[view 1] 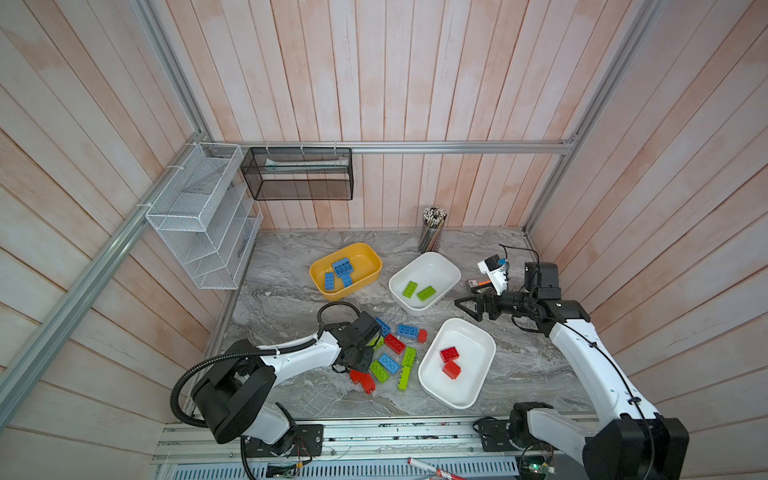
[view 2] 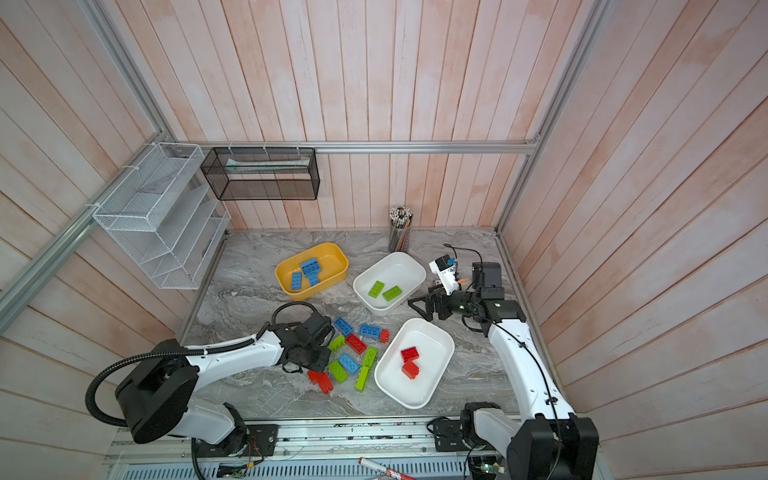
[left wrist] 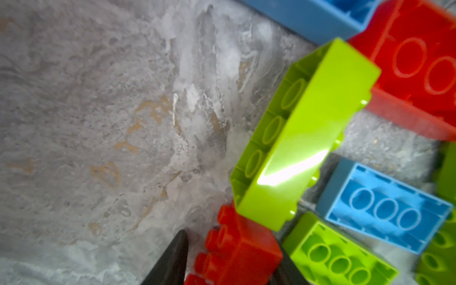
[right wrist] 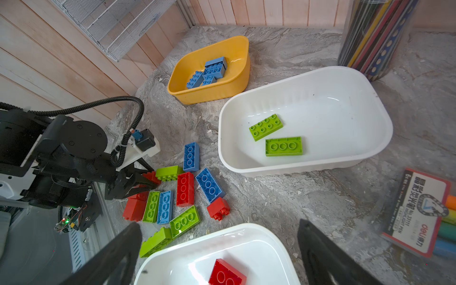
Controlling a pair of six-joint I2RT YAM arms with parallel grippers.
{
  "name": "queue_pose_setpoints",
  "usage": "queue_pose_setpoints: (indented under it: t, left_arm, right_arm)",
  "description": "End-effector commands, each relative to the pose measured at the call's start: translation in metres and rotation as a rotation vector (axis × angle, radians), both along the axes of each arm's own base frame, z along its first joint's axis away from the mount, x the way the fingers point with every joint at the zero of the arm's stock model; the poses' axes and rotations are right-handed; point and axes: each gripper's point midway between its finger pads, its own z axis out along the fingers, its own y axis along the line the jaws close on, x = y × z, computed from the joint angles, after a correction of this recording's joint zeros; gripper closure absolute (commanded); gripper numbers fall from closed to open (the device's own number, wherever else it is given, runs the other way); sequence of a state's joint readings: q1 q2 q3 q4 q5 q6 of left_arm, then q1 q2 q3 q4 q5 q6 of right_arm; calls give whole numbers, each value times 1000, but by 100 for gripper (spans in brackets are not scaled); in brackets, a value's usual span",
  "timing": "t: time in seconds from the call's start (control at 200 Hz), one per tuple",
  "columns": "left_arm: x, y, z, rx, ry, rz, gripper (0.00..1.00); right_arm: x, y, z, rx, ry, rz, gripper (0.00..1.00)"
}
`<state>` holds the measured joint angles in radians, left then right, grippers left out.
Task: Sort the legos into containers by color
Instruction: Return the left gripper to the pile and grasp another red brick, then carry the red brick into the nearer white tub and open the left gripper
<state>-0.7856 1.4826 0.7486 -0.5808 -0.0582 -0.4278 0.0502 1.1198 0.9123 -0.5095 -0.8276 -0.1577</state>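
My left gripper (left wrist: 232, 246) points down into the loose pile of legos (view 1: 395, 353) at the table's front. Its jaws flank a small red brick (left wrist: 237, 251), and a thin gap shows at one finger (left wrist: 172, 259). A lime brick (left wrist: 296, 138) on its side leans against the red one. My right gripper (view 1: 467, 307) hangs open and empty between the two white containers. The yellow tub (view 1: 361, 262) holds blue bricks. The far white tub (view 1: 432, 266) holds two lime bricks (right wrist: 283, 146). The near white tub (view 1: 469, 340) holds two red bricks (view 1: 450, 361).
A clear cup of pencils (view 1: 432, 232) stands at the back wall. A pack of coloured markers (right wrist: 419, 212) lies at the right, behind my right arm. White (view 1: 199, 216) and black (view 1: 297, 172) mesh racks hang on the walls.
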Motion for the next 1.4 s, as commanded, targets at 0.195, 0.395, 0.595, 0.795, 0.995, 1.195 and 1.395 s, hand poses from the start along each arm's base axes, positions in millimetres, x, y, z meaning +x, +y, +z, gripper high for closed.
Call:
queue_pose_setpoints:
  t: [0.195, 0.395, 0.595, 0.795, 0.995, 1.195, 1.395]
  left_arm:
    - [-4, 21, -2, 53, -23, 73, 66]
    - [15, 12, 10, 51, -95, 37, 77]
    - [28, -10, 40, -8, -121, -16, 78]
    - [18, -70, 122, -265, -173, -155, 78]
    - [-9, -162, 145, -416, -161, -361, 78]
    - [-42, -226, 125, -458, -97, -509, 78]
    - [-42, -237, 78, -371, -61, -453, 78]
  right_arm:
    - [-4, 5, -1, 20, 10, 23, 2]
    - [-4, 6, -2, 21, 10, 26, 2]
    - [-4, 5, 2, 14, -5, 17, 2]
    - [1, 2, 6, -9, -17, -1, 2]
    - [11, -5, 8, -38, -17, -37, 2]
    - [17, -12, 13, -49, -29, -64, 2]
    - [16, -12, 10, -46, -20, -65, 2]
